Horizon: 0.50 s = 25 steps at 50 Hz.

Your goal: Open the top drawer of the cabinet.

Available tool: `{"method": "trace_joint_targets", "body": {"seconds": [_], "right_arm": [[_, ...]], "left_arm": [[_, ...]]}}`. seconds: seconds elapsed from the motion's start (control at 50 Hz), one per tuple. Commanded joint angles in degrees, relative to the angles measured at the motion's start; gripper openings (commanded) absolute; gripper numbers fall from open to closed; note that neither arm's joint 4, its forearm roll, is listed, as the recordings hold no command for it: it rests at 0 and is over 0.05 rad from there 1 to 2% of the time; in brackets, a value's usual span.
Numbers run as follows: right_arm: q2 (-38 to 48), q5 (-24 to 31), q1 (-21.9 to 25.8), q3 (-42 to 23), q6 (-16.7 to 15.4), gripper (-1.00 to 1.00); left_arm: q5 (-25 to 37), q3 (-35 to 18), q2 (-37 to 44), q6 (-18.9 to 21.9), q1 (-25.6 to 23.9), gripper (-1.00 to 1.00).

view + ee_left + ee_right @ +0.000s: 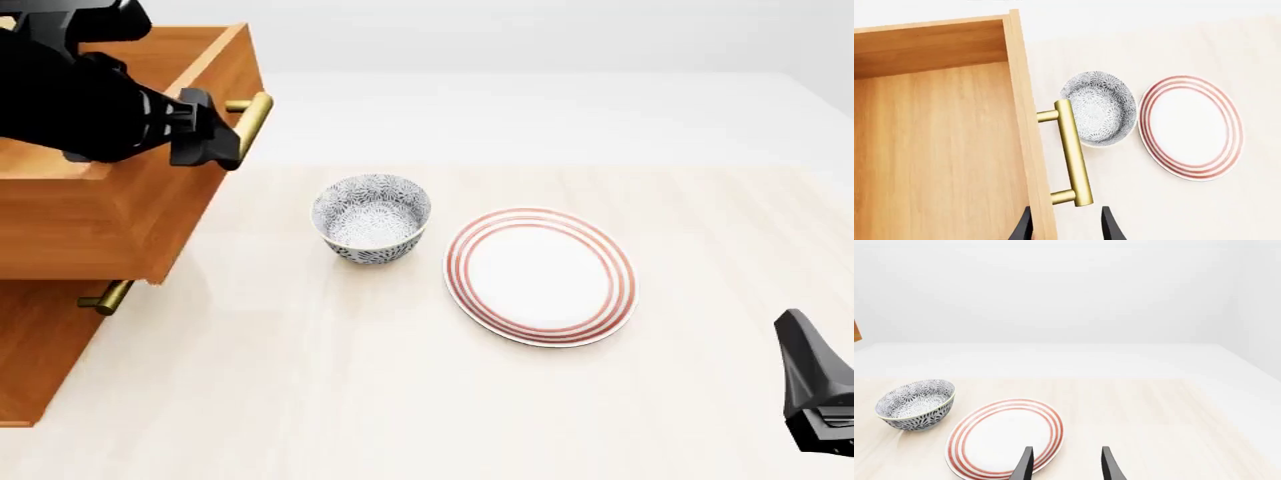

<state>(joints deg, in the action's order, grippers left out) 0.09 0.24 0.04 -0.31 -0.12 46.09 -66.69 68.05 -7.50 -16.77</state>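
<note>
The top drawer [127, 215] stands pulled well out of the cabinet [34, 350], its pale wooden inside laid bare in the left wrist view, so the opening looks largely done. The left gripper [214, 128] sits at the drawer's front, right by the brass handle [1071, 150]. In its own wrist view the two dark fingertips [1024, 229] are spread apart, one on the inner side of the drawer's front panel and the other beyond the handle's near end, so the jaws stand open astride the panel and bar without visibly pressing on either. That straddling stance probably suits a straight pull along the drawer's travel, or it is a let-go after one; which of the two cannot be told. Below the top drawer, a lower handle [104, 297] pokes out from a drawer that remains closed. Out past the drawer's front, on the table [334, 400], a patterned bowl [372, 218] stands near the drawer, with a red-ringed plate [541, 275] just beyond the bowl. The right gripper [1065, 463] waits well apart from the drawer, beyond the plate, jaws parted and holding nothing, likely parked since the pull needs one arm only.
</note>
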Motion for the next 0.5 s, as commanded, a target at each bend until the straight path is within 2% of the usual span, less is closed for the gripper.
{"method": "trace_joint_targets", "body": {"seconds": [0.02,0.18,0.3,0.5], "right_arm": [[0.0,0.0,0.0,0.0,0.0,1.00],[0.0,0.0,0.0,0.0,0.0,1.00],[0.0,-0.1,0.0,0.0,0.0,1.00],[0.0,-0.1,0.0,0.0,0.0,1.00]], "left_arm": [[0.4,-1.0,-0.1,0.5,-1.9,1.00],[0.7,-1.7,-0.6,-0.3,-3.8,1.00],[1.0,-2.0,-0.5,0.7,-3.4,1.00],[0.7,-1.6,-0.3,0.0,-4.3,1.00]]}}
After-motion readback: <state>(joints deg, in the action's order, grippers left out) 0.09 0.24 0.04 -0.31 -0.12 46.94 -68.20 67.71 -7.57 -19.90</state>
